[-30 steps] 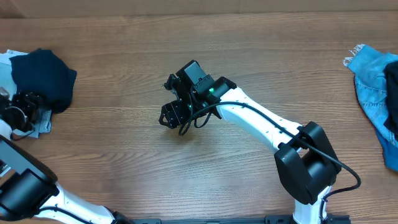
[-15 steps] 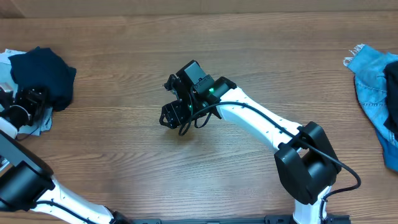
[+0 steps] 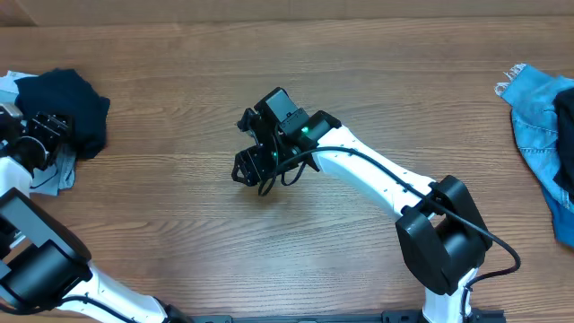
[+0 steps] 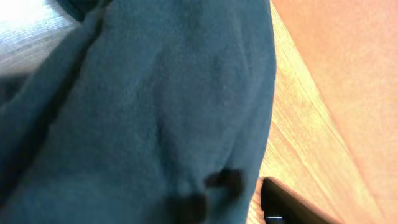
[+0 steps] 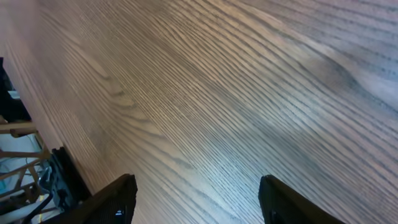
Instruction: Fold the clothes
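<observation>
The dark navy garment (image 3: 61,106) lies bunched at the table's far left edge. It fills most of the left wrist view (image 4: 155,93). My left gripper (image 3: 43,135) is pushed against its lower left side. In the left wrist view (image 4: 199,202) only the right finger shows, spread wide, and fabric hides the other. A pale blue piece (image 3: 52,177) pokes out beneath the navy garment. A brighter blue denim piece (image 3: 538,121) lies at the far right edge. My right gripper (image 3: 251,167) hangs open and empty over bare wood at the table's middle, as the right wrist view (image 5: 196,199) shows.
The wooden table (image 3: 269,251) stretches between the two heaps. The right arm (image 3: 377,179) reaches across from the front right to the middle. A black frame and cables (image 5: 37,168) show beyond the table edge in the right wrist view.
My left gripper has moved away from the front edge and closer into the navy garment, whose lower edge shifted slightly. The right arm has not moved.
</observation>
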{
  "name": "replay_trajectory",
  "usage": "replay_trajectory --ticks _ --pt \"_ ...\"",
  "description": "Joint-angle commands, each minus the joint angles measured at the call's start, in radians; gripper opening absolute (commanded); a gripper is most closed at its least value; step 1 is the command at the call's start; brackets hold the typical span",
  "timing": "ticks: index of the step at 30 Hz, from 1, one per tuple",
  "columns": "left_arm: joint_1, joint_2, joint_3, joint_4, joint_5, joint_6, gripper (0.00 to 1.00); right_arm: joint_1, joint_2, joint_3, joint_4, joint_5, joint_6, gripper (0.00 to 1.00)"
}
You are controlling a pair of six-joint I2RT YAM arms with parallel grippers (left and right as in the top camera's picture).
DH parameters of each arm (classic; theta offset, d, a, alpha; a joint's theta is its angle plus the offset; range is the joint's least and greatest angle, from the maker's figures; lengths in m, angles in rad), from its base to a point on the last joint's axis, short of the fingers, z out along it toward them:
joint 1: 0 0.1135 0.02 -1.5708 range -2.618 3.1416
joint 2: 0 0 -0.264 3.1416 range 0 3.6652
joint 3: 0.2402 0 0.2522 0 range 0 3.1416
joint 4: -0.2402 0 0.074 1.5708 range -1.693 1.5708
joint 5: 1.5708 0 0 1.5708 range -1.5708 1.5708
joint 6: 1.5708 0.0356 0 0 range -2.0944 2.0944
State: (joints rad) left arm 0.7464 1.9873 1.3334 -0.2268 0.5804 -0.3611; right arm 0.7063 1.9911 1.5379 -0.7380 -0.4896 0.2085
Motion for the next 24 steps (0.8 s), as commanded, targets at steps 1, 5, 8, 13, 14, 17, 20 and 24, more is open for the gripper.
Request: replay_trajectory --ticks 1,5,8,13,14,17,20,24 --pt "-0.005 -0.011 0.006 0.024 -0.029 0.016 0.31 -0.006 0.008 0.005 -0.011 0.002 -0.009 0.67" --pt "0.001 -0.013 0.116 -0.005 0.036 0.017 0.12 -0.006 0.008 0.005 -0.023 0.002 -0.034 0.66" --pt "0.005 -0.013 0.27 -0.079 0.05 0.022 0.12 -0.006 0.008 0.005 -0.025 0.002 -0.034 0.66" --pt "0.0 -0.013 0.416 -0.113 0.138 0.016 0.12 -0.006 0.008 0.005 -0.023 0.002 -0.034 0.66" --pt "-0.007 -0.013 0.428 -0.113 0.154 0.015 0.12 -0.006 0.008 0.005 -0.022 0.002 -0.034 0.66" --pt "-0.027 -0.013 0.435 -0.116 0.171 -0.002 0.12 -0.006 0.008 0.005 -0.024 0.002 -0.034 0.66" --pt "-0.026 -0.013 0.435 -0.145 0.117 0.022 0.12 -0.006 0.008 0.005 -0.04 0.002 -0.034 0.63" --pt "-0.005 -0.013 0.435 -0.241 -0.01 0.117 0.13 -0.006 0.008 0.005 -0.046 0.002 -0.034 0.63"
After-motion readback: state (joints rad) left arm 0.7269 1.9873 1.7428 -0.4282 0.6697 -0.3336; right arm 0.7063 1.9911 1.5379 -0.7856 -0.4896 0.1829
